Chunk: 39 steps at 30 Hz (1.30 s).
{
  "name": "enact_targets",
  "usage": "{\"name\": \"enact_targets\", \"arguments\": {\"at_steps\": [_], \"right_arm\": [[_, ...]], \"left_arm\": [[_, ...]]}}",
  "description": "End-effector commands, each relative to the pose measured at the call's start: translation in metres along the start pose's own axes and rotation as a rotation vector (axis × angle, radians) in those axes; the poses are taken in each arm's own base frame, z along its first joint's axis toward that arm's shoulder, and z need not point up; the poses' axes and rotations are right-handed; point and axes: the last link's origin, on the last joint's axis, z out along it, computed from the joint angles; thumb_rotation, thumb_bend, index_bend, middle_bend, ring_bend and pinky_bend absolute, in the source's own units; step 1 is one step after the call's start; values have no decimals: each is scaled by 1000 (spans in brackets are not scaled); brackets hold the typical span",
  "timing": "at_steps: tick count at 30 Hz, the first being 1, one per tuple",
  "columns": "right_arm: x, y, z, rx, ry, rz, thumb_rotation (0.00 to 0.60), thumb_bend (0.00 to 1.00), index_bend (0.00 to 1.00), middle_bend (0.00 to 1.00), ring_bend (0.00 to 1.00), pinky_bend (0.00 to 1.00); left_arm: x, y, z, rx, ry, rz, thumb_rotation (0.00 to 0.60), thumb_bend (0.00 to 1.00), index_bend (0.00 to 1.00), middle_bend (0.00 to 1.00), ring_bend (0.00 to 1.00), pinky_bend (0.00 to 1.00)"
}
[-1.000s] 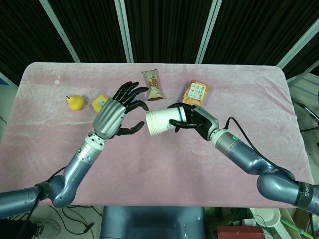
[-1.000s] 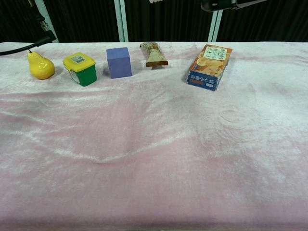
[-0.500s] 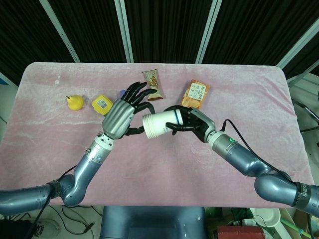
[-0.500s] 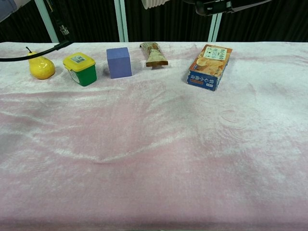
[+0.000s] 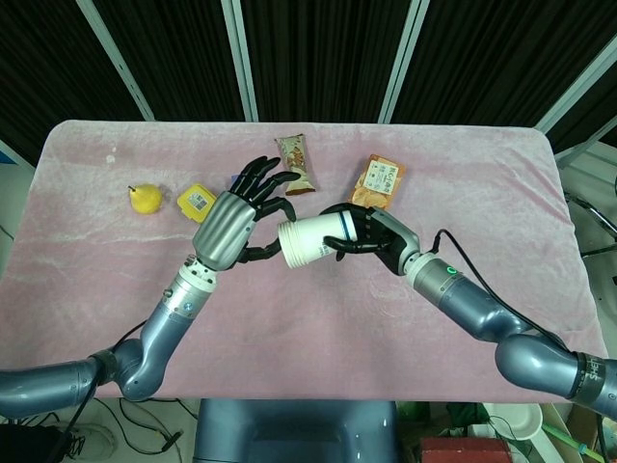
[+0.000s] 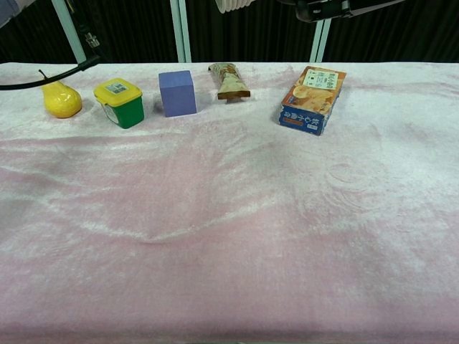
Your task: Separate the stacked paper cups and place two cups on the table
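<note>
Two sets of dark fingers (image 5: 265, 183) meet at the stacked paper cups (image 5: 313, 238), held on their side above the pink tabletop (image 5: 318, 328). The right hand (image 5: 371, 231) wraps the stack's closed end. The left hand (image 5: 236, 217) has its fingers spread, thumb just under the open rim; whether it touches is unclear. Thin paper cups are likely light and easily crushed, so the rim edge looks the safest hold for peeling one free. Behind the hands lie a snack bar (image 5: 297, 164), a box (image 5: 379, 180), a yellow-lidded tub (image 5: 196, 201) and a pear (image 5: 145, 199). Bare cloth nearer the robot offers ample room for setting cups down.
</note>
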Motion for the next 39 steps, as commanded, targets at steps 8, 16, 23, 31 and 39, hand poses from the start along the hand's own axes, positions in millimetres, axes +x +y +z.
{"name": "enact_targets", "arguments": {"at_steps": [8, 16, 23, 31, 39], "right_arm": [[-5, 2, 2, -15, -18, -13, 600, 361, 631, 461, 593, 533], [-5, 3, 2, -22, -21, -14, 600, 376, 635, 462, 595, 533], [-2, 4, 1, -28, -15, -13, 600, 475, 693, 523, 627, 533], [2, 2, -2, -21, -2, -10, 600, 583, 819, 635, 736, 589], [8, 1, -6, -19, 23, -12, 600, 609, 860, 666, 767, 597]], "left_arm": [[-1, -1, 3, 5, 1, 11, 600, 428, 499, 189, 0, 0], [-3, -1, 3, -2, 3, 11, 600, 568, 575, 213, 0, 2], [-1, -3, 2, 11, 7, 13, 600, 622, 591, 222, 0, 10], [-1, -6, 0, 12, 0, 24, 600, 622, 590, 222, 0, 10], [0, -7, -3, 13, 0, 30, 600, 622, 591, 222, 0, 10]]}}
